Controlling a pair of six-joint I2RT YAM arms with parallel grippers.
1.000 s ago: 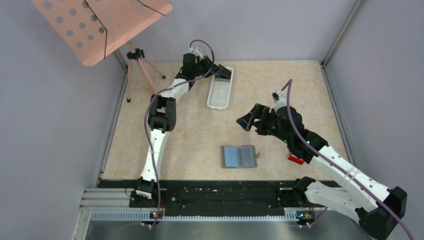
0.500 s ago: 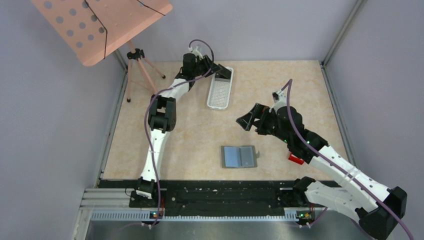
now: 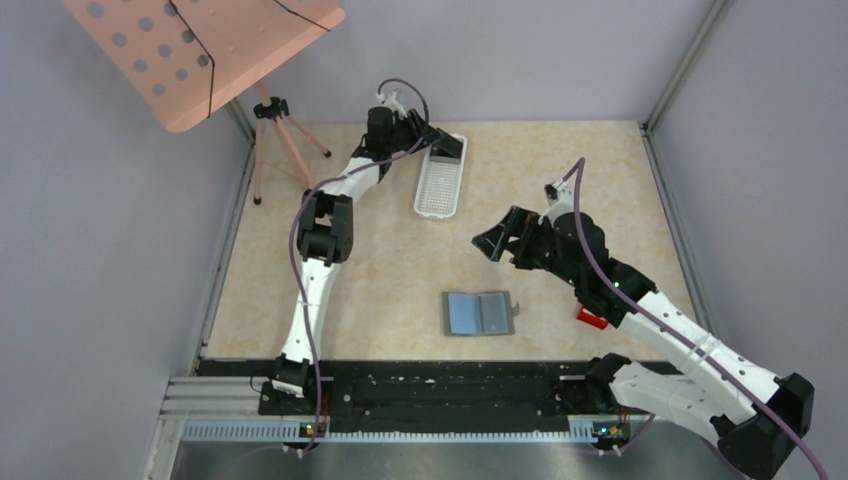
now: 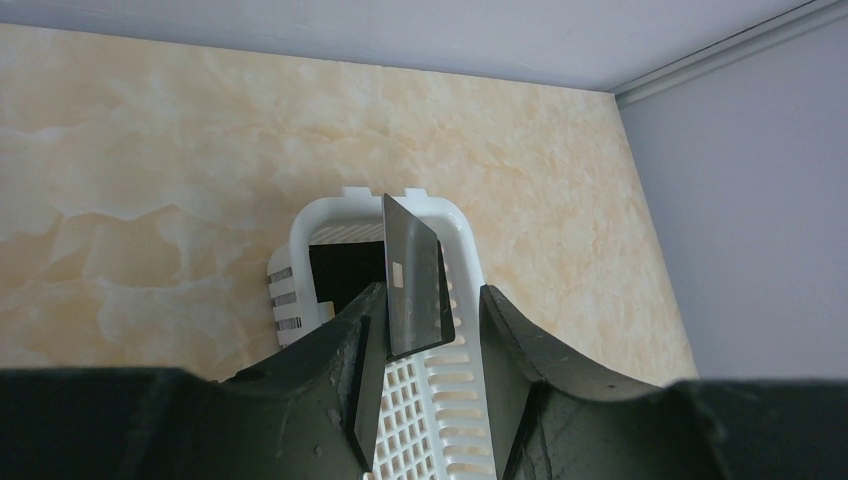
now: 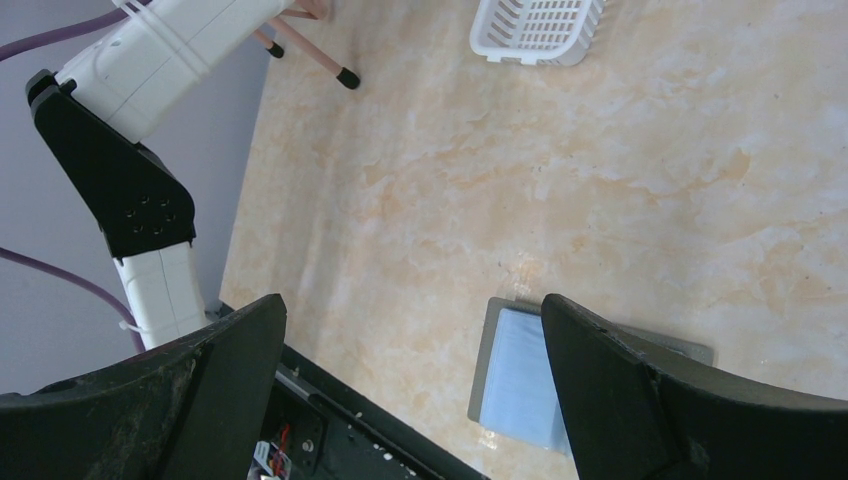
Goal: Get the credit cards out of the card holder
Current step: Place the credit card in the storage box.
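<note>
Your left gripper, jaws apart, straddled a shadowed card above the basket near the far wall; your right gripper gaped wide, a finger partly hiding the card holder.

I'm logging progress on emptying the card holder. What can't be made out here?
- Left wrist view: whether the left hand grips the card; the hand itself hides the contact.
- Top view: card holder pockets too small to show cards; right wrist view: the right hand covers part.
- Top view: basket far end hidden under the left hand.
</note>
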